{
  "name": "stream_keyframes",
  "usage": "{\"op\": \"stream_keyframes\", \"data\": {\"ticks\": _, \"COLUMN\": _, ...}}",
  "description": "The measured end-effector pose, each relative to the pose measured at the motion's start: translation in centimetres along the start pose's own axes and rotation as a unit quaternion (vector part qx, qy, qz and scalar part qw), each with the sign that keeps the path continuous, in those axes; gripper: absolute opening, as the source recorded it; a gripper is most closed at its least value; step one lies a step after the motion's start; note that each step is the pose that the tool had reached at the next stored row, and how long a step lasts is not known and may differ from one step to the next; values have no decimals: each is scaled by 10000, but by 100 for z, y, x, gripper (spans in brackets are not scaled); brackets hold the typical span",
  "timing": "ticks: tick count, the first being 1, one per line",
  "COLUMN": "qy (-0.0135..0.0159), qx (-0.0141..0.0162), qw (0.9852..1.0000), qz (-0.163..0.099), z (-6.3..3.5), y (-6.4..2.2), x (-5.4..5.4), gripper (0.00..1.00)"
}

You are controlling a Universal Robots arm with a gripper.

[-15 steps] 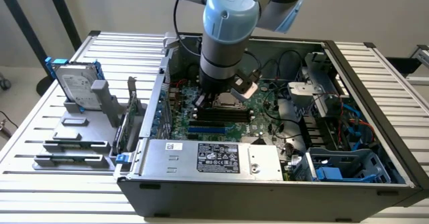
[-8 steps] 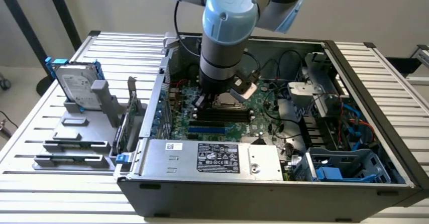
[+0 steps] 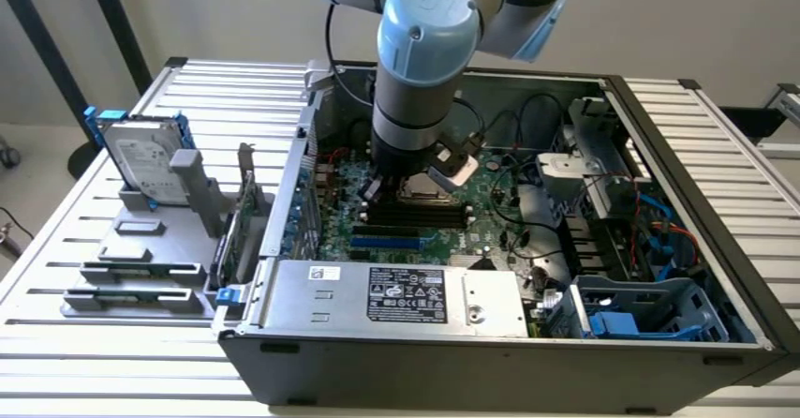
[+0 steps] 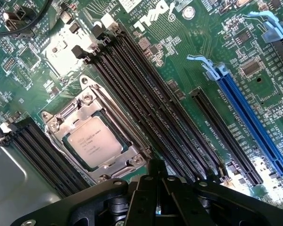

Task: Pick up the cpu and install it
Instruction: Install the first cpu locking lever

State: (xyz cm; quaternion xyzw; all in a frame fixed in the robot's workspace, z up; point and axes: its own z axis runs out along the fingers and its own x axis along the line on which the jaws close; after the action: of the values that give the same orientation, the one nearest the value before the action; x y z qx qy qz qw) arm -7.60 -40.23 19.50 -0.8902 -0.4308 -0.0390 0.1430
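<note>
Silver-grey cpu point(image 4: 95, 142) already sits in the mobo socket point(image 4: 96, 141), so pick & place look done. Gripper point(image 4: 156, 176) hovers just beside it, fingers closed, holding nothing.

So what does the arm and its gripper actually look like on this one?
The arm is a silver-grey metal tube with light blue plastic joint caps, one round cap embossed with a logo. A black cable runs along it. In the wrist view the gripper is matt black, with a broad body carrying silver screw heads and narrow black fingers.
</note>
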Motion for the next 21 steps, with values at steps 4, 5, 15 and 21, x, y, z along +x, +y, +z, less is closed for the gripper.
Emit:
{"op": "stream_keyframes", "data": {"ticks": 4, "qy": -25, "qx": -18, "qw": 10000, "qz": 2, "z": -7, "y": -2, "x": 1, "gripper": 11}}
{"op": "stream_keyframes", "data": {"ticks": 5, "qy": -26, "qx": -21, "qw": 10000, "qz": 2, "z": -15, "y": -5, "x": 4, "gripper": 11}}
{"op": "stream_keyframes", "data": {"ticks": 15, "qy": -62, "qx": -30, "qw": 10000, "qz": -2, "z": -254, "y": -157, "x": 172, "gripper": 11}}
{"op": "stream_keyframes", "data": {"ticks": 21, "qy": -150, "qx": -36, "qw": 9998, "qz": -95, "z": -253, "y": -218, "x": 246, "gripper": 11}}
